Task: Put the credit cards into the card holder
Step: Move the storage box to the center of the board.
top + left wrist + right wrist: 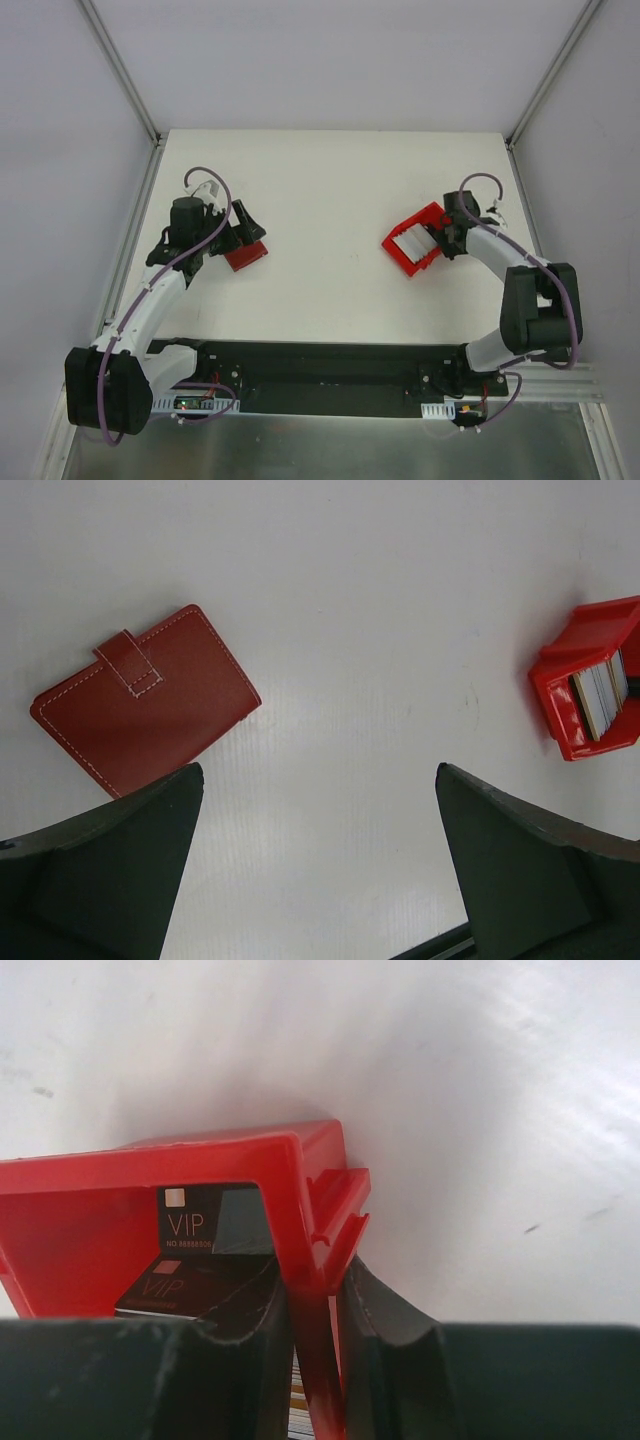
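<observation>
On the right of the desk (330, 190), the right end effector (315, 1305) pinches the wall of the red bin (150, 1160) holding the credit cards (195, 1260), thin, stiff, probably slick, best nipped by an edge, while the left end effector (318, 810) gapes wide near the closed card holder (150, 705).

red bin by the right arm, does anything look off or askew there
Yes: the right hand is shut on the red bin at its side wall, not on a card, and the bin lies skewed on the table. The credit cards are inside it.
</observation>
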{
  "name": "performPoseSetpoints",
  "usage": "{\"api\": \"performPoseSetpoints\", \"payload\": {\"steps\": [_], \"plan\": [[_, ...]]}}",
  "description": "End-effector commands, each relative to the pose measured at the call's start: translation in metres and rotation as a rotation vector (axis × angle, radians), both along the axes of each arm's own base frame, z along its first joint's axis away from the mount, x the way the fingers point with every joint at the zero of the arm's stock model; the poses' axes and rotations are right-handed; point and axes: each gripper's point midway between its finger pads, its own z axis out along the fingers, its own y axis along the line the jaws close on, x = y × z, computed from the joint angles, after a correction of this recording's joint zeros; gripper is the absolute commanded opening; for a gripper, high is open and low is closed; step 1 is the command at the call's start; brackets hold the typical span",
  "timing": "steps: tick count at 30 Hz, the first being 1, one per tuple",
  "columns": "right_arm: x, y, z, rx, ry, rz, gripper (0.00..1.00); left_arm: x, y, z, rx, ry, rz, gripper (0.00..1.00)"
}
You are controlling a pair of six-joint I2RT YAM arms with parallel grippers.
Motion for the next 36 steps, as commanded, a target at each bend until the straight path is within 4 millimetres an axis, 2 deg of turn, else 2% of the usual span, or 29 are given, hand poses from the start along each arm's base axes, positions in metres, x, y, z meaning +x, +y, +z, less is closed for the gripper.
{"api": "performPoseSetpoints", "payload": {"steps": [1, 10, 15, 20, 25, 32, 36], "plan": [[0.033, 0.027, 0.023, -0.012, -0.089, -0.070, 0.10, -0.011, 0.001, -0.002, -0.009, 0.033, 0.023, 0.99], [0.058, 0.098, 0.028, -0.035, -0.101, 0.000, 0.10, -0.017, 0.006, -0.007, 0.006, 0.058, 0.043, 0.99], [0.054, 0.131, 0.030, -0.037, -0.109, 0.031, 0.10, -0.017, 0.009, -0.012, 0.018, 0.075, 0.059, 0.99], [0.045, 0.148, 0.030, -0.010, -0.124, 0.005, 0.10, -0.017, 0.009, -0.014, 0.019, 0.087, 0.066, 0.99], [0.047, 0.170, 0.032, 0.043, -0.139, 0.002, 0.12, -0.018, 0.007, -0.016, 0.014, 0.110, 0.055, 0.99], [0.038, 0.185, 0.019, 0.119, -0.131, -0.073, 0.13, -0.025, 0.008, -0.021, 0.014, 0.140, 0.056, 0.99], [0.032, 0.199, 0.023, 0.141, -0.156, -0.098, 0.15, -0.030, 0.008, -0.024, 0.014, 0.156, 0.055, 0.99]]}}
